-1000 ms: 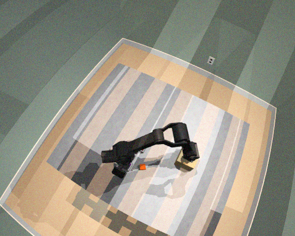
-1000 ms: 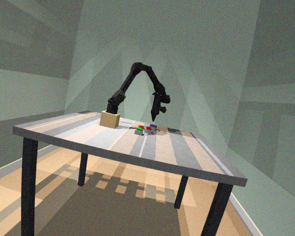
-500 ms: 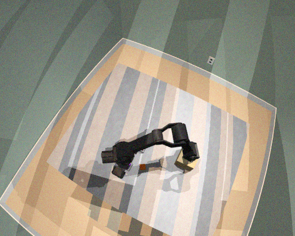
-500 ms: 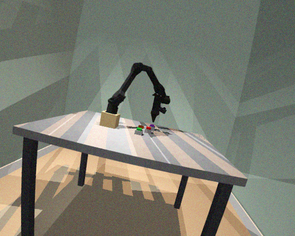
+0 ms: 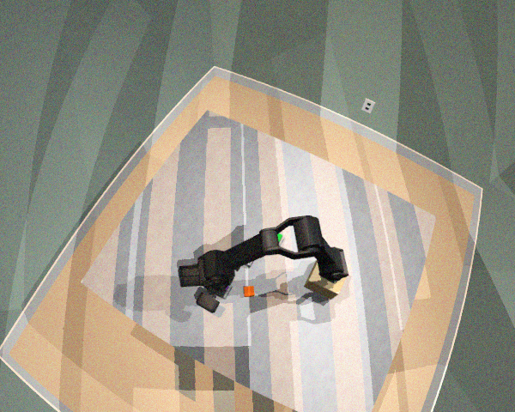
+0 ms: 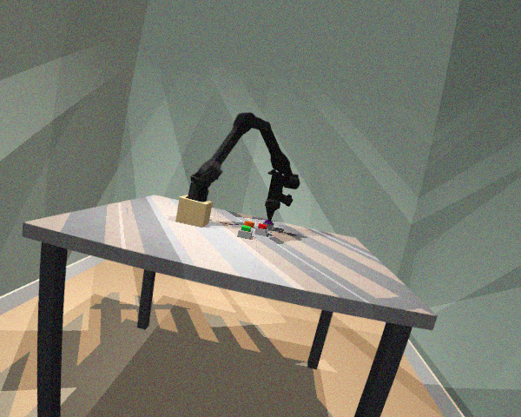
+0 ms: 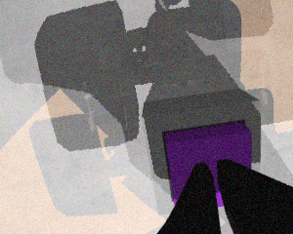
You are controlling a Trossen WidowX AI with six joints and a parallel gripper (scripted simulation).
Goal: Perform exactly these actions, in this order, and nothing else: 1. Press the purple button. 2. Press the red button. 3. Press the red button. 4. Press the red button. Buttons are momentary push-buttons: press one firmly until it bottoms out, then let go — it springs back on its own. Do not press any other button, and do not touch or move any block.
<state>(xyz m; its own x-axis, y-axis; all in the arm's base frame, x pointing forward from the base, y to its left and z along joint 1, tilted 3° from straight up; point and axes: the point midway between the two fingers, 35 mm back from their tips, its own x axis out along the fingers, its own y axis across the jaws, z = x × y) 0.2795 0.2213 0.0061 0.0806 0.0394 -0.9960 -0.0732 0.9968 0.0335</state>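
The purple button (image 7: 208, 150) (image 6: 268, 221) sits in a grey housing (image 7: 156, 131); only a sliver of it shows beside the arm in the top view (image 5: 227, 290). My gripper (image 7: 211, 172) (image 6: 268, 215) is shut and empty. It points straight down with its tips over the near edge of the purple cap, at or just above it; I cannot tell whether they touch. The red button (image 6: 262, 226) stands just left of the purple one in the exterior view and is hidden under the arm in the overhead view.
A green button (image 6: 246, 228) (image 5: 279, 237) and a small orange block (image 6: 249, 222) (image 5: 248, 290) lie close by. The arm's tan base box (image 6: 193, 210) (image 5: 324, 286) stands on the striped table (image 6: 161, 251) (image 5: 204, 177).
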